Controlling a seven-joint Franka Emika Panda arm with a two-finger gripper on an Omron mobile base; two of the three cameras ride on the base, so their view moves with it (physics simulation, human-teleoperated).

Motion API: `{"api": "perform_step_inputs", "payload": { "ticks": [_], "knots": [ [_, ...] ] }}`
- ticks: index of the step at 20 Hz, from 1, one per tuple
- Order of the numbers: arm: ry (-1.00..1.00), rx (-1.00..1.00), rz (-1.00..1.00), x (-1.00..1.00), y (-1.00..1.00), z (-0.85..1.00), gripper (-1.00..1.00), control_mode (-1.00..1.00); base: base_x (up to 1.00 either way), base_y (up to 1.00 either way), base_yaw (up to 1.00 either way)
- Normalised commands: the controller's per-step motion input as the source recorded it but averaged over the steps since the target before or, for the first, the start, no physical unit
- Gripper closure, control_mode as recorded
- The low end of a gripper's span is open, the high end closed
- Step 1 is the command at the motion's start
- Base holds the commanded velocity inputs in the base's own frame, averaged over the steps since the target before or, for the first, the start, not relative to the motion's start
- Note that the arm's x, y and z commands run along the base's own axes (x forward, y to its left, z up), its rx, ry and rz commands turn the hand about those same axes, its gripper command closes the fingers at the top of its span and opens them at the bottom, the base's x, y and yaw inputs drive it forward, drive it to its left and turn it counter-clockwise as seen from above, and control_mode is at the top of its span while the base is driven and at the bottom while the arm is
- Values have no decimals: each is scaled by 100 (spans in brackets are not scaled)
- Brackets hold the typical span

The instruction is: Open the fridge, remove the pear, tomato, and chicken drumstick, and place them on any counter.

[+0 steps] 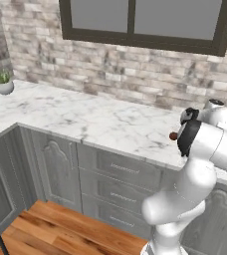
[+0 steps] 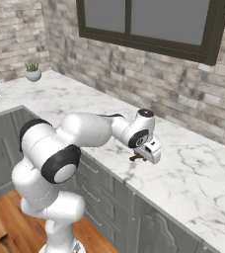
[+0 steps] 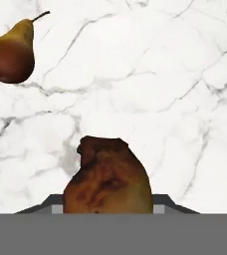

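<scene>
A: From the left base view, what's the worry?

B: The gripper (image 1: 177, 135) hangs over the tabletop (image 1: 85, 117) close to its front edge, with a small brown lump peeking out beside the arm. That's the chicken drumstick (image 1: 173, 135), I'd judge. If it's let go from this height it could roll toward that edge and drop to the floor.

A: And from the right base view?

B: Same picture from the other side: the gripper (image 2: 140, 157) is clenched on the brown drumstick (image 2: 135, 157), held a little above the marble, not far in from the front edge of the tabletop (image 2: 203, 173). There's plenty of free surface further back toward the wall, so setting it down deeper in would be safer.

A: The hand view?

B: The drumstick (image 3: 108, 179) sits gripped at the bottom, seen end-on. The pear (image 3: 11, 50) already lies on the tabletop (image 3: 150, 74), well apart toward the upper left. An uneven shape like the drumstick may tip or roll once freed, and a sideways drift could knock the pear. I can't spot the tomato or the fridge here.
</scene>
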Motion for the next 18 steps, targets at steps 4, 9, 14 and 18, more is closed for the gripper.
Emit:
{"api": "perform_step_inputs", "payload": {
  "ticks": [4, 9, 14, 18],
  "knots": [
    [0, 0, -4, 97, -20, -49, 100, -100, 0, 0, 0],
    [0, 0, -2, 84, -5, -37, 100, -100, 0, 0, 0],
    [0, 1, 0, 32, -26, -38, -100, -100, 0, 0, 0],
    [-5, 0, 0, -2, -5, -12, -100, -100, 0, 0, 0]
  ]
}}
